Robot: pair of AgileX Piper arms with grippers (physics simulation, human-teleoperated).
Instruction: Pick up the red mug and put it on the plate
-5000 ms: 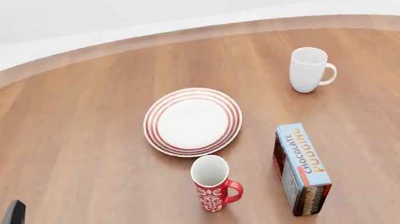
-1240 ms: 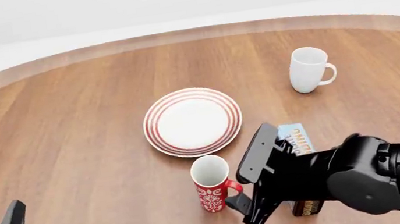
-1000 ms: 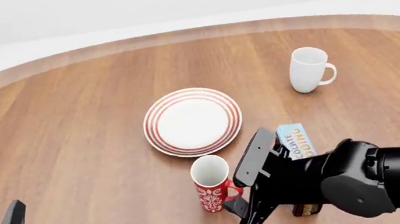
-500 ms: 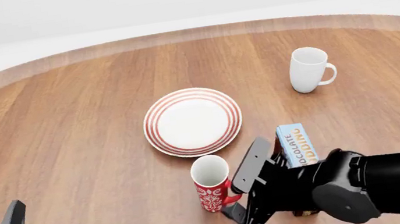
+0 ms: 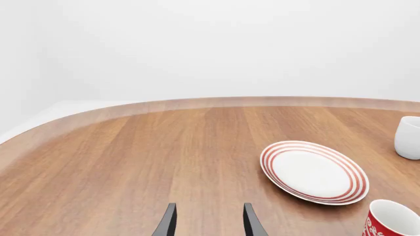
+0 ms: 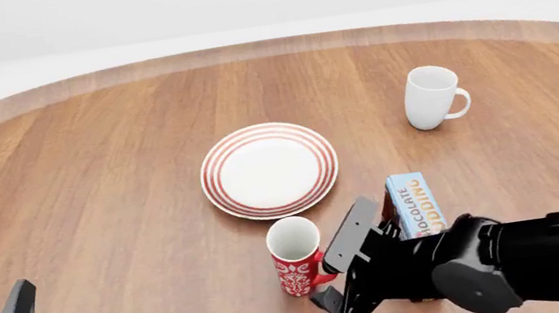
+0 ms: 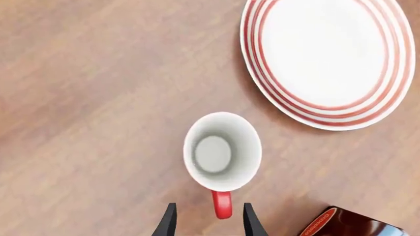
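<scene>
Red mug (image 6: 296, 255) just before plate (image 6: 269, 169); box (image 6: 416, 204) right.
</scene>
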